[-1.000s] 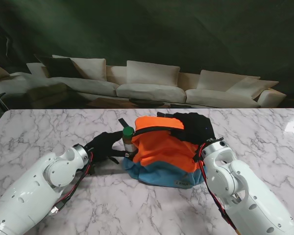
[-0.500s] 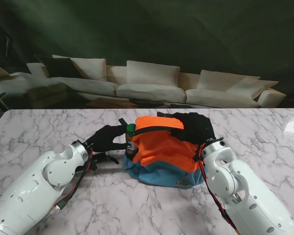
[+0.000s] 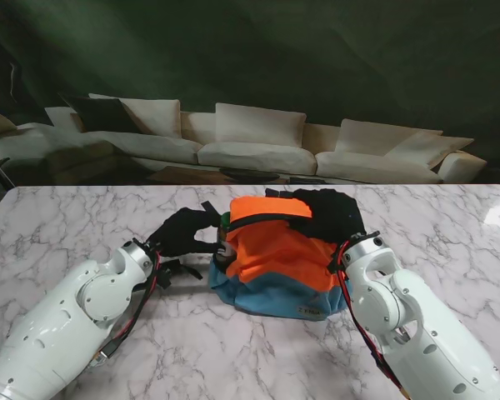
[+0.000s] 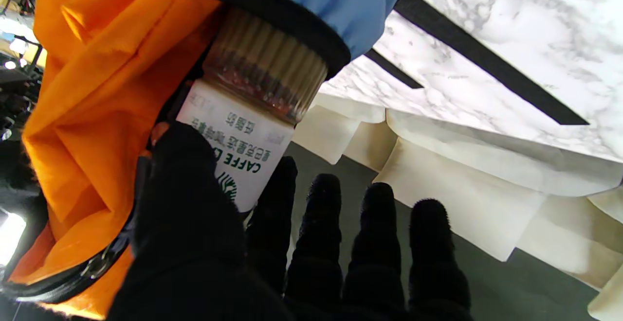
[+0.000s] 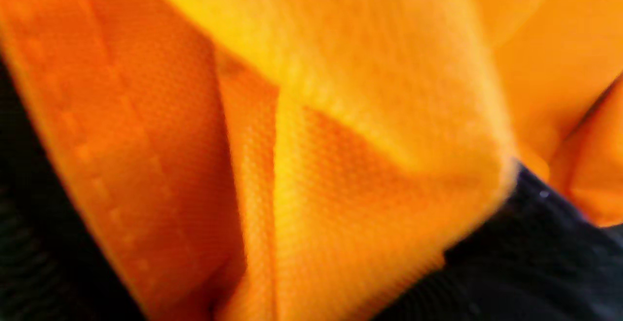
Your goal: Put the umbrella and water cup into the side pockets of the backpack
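My left hand (image 3: 183, 233) holds the water cup (image 4: 243, 131) — standing up, bottom in the backpack's (image 3: 275, 258) left pocket; my right hand (image 3: 333, 212) rests on top — grip unclear.

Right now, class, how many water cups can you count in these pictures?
1. The water cup sits partly in the backpack's left side pocket, gripped by the left hand. The right hand rests on the backpack. More could be hidden behind the bag.

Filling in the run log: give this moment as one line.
left hand: shut on water cup | water cup: base in backpack side pocket | right hand: on backpack top | umbrella: unseen
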`<control>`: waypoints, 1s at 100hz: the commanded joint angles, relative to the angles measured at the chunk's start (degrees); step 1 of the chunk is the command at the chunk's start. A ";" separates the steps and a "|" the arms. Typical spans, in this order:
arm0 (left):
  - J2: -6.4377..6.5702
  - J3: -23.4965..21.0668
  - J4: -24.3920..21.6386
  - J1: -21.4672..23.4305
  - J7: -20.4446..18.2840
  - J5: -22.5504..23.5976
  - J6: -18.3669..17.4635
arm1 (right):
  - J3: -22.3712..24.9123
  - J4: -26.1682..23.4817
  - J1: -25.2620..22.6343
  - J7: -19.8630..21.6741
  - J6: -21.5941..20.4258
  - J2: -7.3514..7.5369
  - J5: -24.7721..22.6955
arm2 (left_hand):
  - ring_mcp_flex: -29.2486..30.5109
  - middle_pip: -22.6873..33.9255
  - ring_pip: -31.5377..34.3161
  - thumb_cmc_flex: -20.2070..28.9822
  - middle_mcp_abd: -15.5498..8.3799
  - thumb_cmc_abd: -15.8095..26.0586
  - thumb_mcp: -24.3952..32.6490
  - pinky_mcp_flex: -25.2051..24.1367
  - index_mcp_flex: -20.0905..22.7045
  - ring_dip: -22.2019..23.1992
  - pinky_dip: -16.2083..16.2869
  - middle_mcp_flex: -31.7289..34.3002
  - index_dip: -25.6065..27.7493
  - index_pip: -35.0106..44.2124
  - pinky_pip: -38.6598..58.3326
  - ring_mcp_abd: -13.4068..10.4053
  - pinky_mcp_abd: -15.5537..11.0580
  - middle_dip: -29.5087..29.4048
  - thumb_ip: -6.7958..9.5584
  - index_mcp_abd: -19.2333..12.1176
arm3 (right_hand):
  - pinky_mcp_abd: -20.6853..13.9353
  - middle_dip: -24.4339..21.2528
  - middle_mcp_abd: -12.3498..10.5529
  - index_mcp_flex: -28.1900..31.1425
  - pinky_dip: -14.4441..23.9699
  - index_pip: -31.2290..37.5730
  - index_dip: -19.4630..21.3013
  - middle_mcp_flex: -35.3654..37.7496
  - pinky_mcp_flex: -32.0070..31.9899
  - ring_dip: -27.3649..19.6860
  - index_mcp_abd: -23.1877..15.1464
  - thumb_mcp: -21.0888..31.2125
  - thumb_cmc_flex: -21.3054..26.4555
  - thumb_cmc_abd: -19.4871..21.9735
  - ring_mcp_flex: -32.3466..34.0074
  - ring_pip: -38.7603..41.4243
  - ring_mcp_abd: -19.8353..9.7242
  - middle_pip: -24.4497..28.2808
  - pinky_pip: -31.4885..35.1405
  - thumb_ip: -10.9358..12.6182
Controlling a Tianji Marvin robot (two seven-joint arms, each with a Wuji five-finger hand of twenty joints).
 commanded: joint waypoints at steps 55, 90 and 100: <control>1.96 -3.35 -2.51 1.12 -7.74 3.62 1.24 | -0.13 0.03 -0.45 0.20 -0.22 -0.21 -0.12 | -2.78 -5.86 -1.70 -7.40 4.73 6.12 6.50 -1.27 -7.37 -0.21 -0.86 -6.32 -8.61 -14.06 -1.69 1.21 1.07 -3.11 4.87 1.57 | 0.03 0.33 -2.51 2.67 0.37 2.61 2.03 0.64 -0.19 0.59 -9.02 4.96 6.79 5.62 3.54 1.24 -1.70 1.20 1.58 2.14; 1.87 -12.48 -17.28 6.31 -11.15 -2.77 0.31 | -0.47 1.33 0.63 0.01 0.32 -0.36 0.52 | -7.04 -13.49 -4.21 -14.17 9.64 9.47 5.52 -2.31 -17.95 -2.01 -2.61 -19.97 -11.42 -20.66 -5.71 2.99 1.47 -8.42 4.43 6.10 | 0.03 -0.08 -2.22 2.74 0.37 1.71 0.14 1.25 -0.20 0.64 -7.27 5.18 5.83 5.57 3.55 1.14 -1.32 0.40 1.56 2.03; 2.17 -12.14 -18.80 4.98 -13.12 -4.16 -0.32 | -0.86 2.25 1.32 -0.31 0.84 -0.41 0.39 | -8.46 -14.33 -4.98 -19.84 10.87 7.47 5.10 -2.20 -23.77 -2.94 -2.95 -25.01 -13.27 -23.55 -7.04 4.20 1.58 -11.50 4.15 7.36 | 0.03 -0.15 -2.21 2.53 0.37 1.31 -0.71 1.33 -0.20 0.67 -6.66 5.13 5.55 5.76 3.53 1.15 -1.27 0.29 1.56 2.07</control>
